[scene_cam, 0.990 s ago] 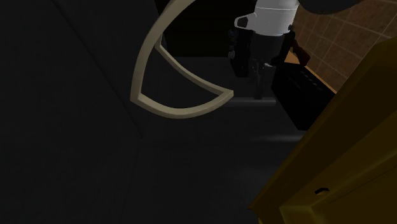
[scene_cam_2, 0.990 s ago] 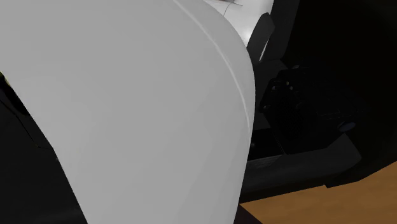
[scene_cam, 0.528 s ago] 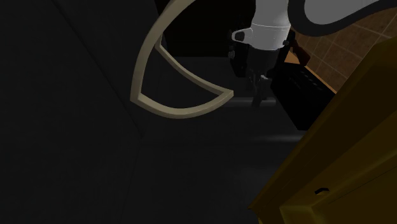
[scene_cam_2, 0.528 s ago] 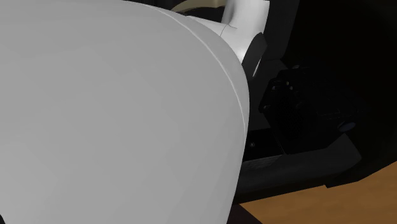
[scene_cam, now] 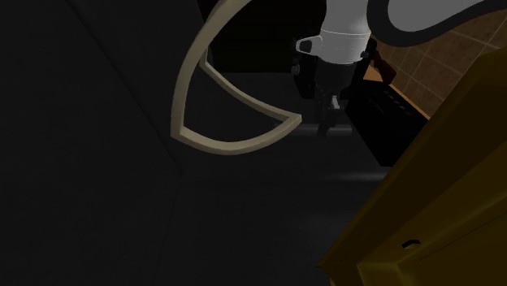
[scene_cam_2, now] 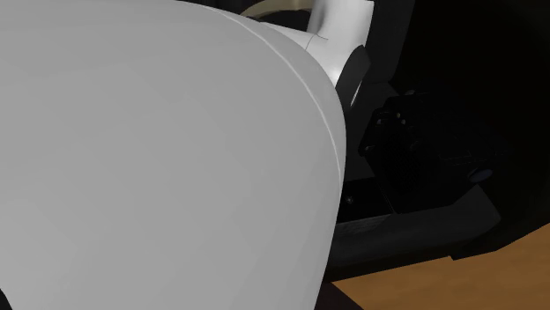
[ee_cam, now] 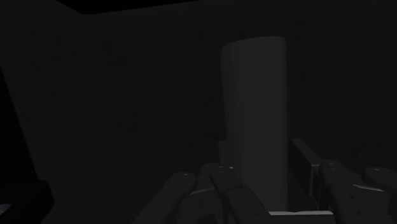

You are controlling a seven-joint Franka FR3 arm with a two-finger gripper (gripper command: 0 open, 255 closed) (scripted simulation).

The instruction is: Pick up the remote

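Note:
The remote [ee_cam: 254, 114] is a long, plain dark grey slab in the dim wrist view, running away from the hand. My gripper [ee_cam: 261, 172] is shut on its near end, with one black finger [ee_cam: 219, 181] against each long side. In the shoulder view the gripper [scene_cam: 327, 126] hangs under the white wrist [scene_cam: 341, 41], low over a dark surface and tilted slightly. There the remote cannot be made out in the gloom.
A beige curved frame [scene_cam: 231, 142] lies close to the gripper, toward the shoulder view's left. A black box [scene_cam: 382, 114] stands just beyond it to the right, before a brown tiled wall [scene_cam: 439, 41]. The yellow stand [scene_cam: 439, 211] fills the lower right. A white arm link [scene_cam_2: 159, 150] blocks the second exterior view.
The gripper came down beside the black box and now tilts a little. In the last half second the beige frame shifted slightly toward the shoulder view's lower right.

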